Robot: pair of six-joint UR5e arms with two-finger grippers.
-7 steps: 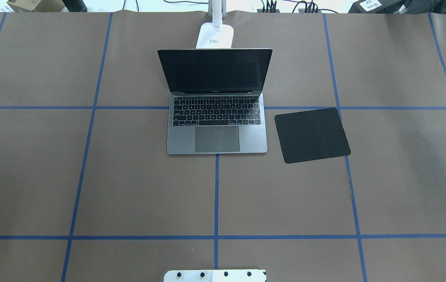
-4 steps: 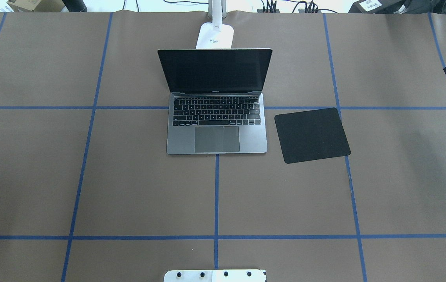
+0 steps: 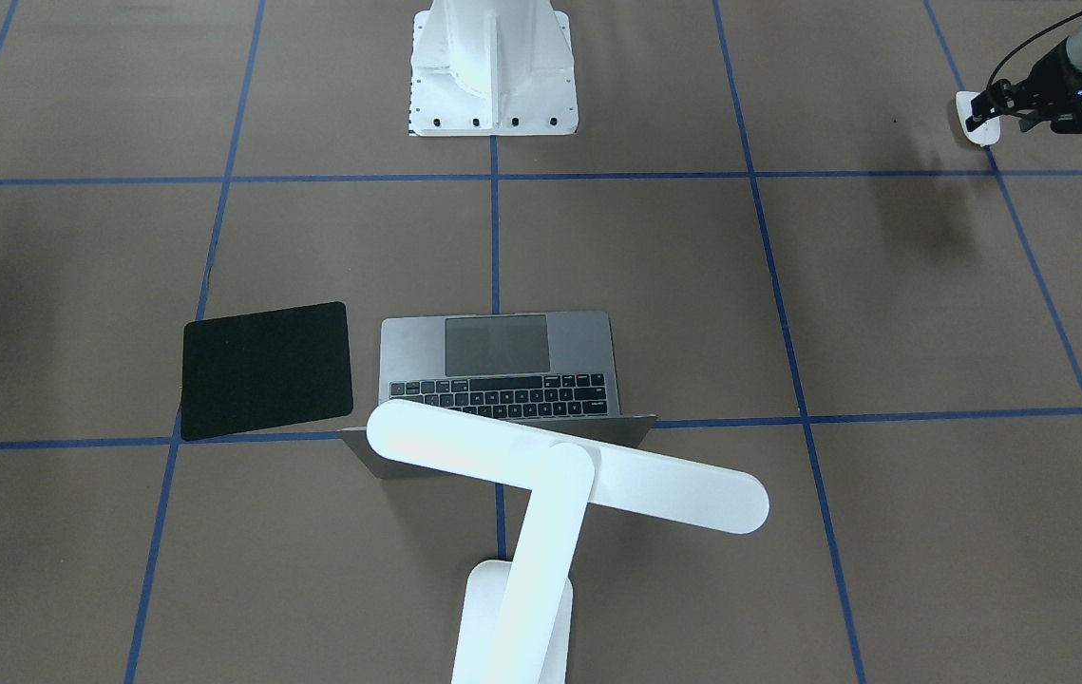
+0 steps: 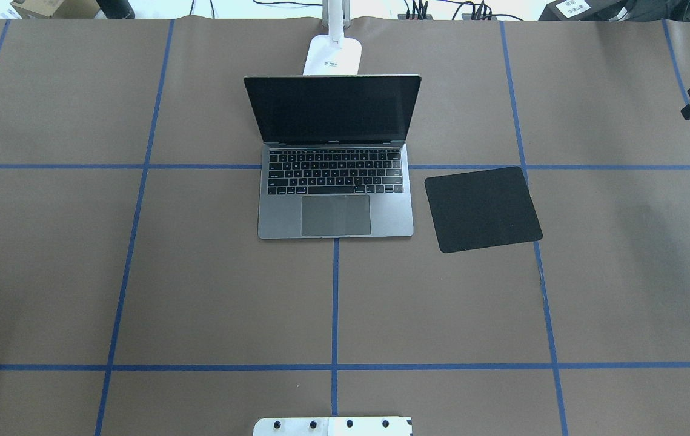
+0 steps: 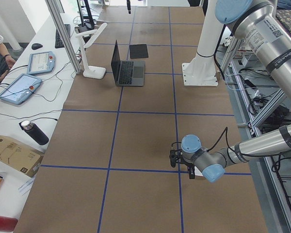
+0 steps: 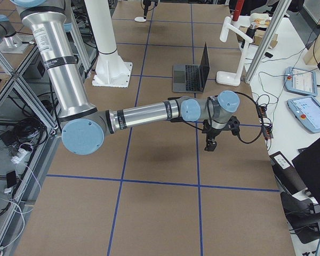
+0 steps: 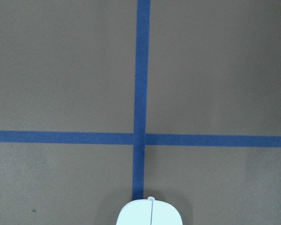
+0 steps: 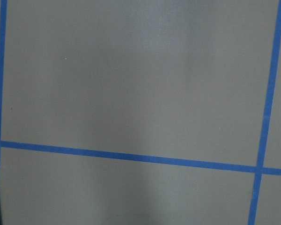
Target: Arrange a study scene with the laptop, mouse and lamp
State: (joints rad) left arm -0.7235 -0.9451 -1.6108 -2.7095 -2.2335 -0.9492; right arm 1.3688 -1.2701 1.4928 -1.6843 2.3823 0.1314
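Observation:
The grey laptop point(image 4: 335, 209) stands open at the table's middle, screen dark. The white lamp point(image 3: 559, 470) stands behind it, its head over the lid; its base point(image 4: 332, 56) shows in the overhead view. The white mouse point(image 3: 977, 131) sits low at a tape crossing far out on my left side, and its front shows in the left wrist view point(image 7: 150, 214). My left gripper point(image 3: 982, 109) is open just above the mouse, not yet round it. My right gripper point(image 4: 689, 110) hangs above the table at the right edge, with nothing seen in it; it is open.
A flat black square mat point(image 4: 483, 209) lies just right of the laptop. The white robot pedestal point(image 3: 493, 66) is bolted at the near edge. Blue tape lines grid the brown table. Cables and boxes lie beyond the far edge.
My right gripper has moved a little further in from the right edge of the overhead view. The laptop, lamp and mat have not moved.

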